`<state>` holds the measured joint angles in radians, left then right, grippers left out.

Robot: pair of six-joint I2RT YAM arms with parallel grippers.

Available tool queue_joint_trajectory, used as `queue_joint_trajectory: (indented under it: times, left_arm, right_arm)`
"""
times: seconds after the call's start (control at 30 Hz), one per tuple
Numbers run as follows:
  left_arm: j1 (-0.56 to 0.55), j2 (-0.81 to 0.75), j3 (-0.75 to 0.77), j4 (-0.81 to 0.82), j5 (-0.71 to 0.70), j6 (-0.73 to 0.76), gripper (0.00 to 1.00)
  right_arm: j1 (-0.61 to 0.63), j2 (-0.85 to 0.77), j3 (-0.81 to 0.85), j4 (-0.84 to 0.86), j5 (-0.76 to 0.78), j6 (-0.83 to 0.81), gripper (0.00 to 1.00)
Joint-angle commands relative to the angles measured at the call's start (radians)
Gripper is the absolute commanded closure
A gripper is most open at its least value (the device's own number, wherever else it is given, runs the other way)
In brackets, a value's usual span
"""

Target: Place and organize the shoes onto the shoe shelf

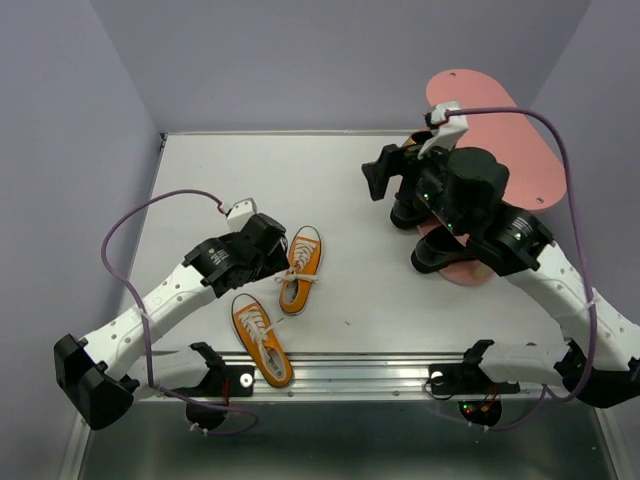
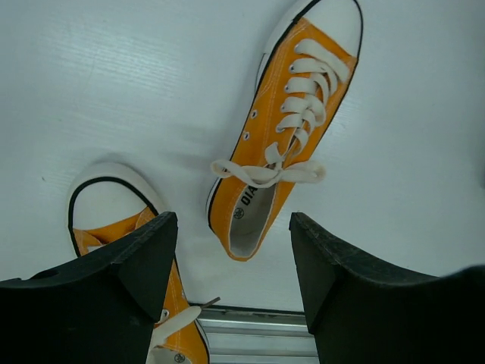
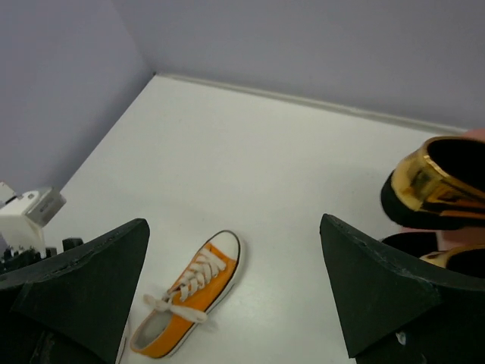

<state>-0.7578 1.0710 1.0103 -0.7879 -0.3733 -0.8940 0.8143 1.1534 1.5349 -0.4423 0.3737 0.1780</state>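
Two orange sneakers lie on the white table: one [image 1: 300, 268] [image 2: 284, 144] [image 3: 189, 303] mid-table, the other [image 1: 262, 340] [image 2: 114, 220] near the front rail. My left gripper [image 1: 264, 246] [image 2: 235, 265] is open and empty, well above the table between the two, touching neither. The pink shoe shelf [image 1: 500, 120] stands at the back right. My right gripper [image 1: 385, 176] [image 3: 235, 288] is open and empty, raised beside the shelf's left end. A gold loafer [image 3: 436, 186] sits on the shelf beside the right finger. Dark shoes [image 1: 440, 255] show under the right arm on a lower board.
A metal rail [image 1: 380, 372] runs along the table's front edge, close to the nearer sneaker. Lilac walls close in the back and both sides. A purple cable [image 1: 560, 150] loops over the shelf from the right arm.
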Motion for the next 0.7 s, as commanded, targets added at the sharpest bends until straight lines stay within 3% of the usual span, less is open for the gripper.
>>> queue_joint_trajectory:
  times: [0.0, 0.3, 0.67]
  left_arm:
    - [0.0, -0.086, -0.01, -0.109, -0.087, -0.201, 0.28]
    - [0.115, -0.232, 0.126, -0.238, -0.266, -0.283, 0.34]
    - [0.143, -0.157, 0.198, -0.192, -0.302, -0.168, 0.33]
  right_arm:
    - [0.008, 0.067, -0.03, -0.044, -0.238, 0.093, 0.0]
    - [0.085, 0.163, -0.295, 0.074, -0.309, 0.257, 0.0]
    - [0.186, 0.416, -0.364, 0.16, -0.234, 0.348, 0.0]
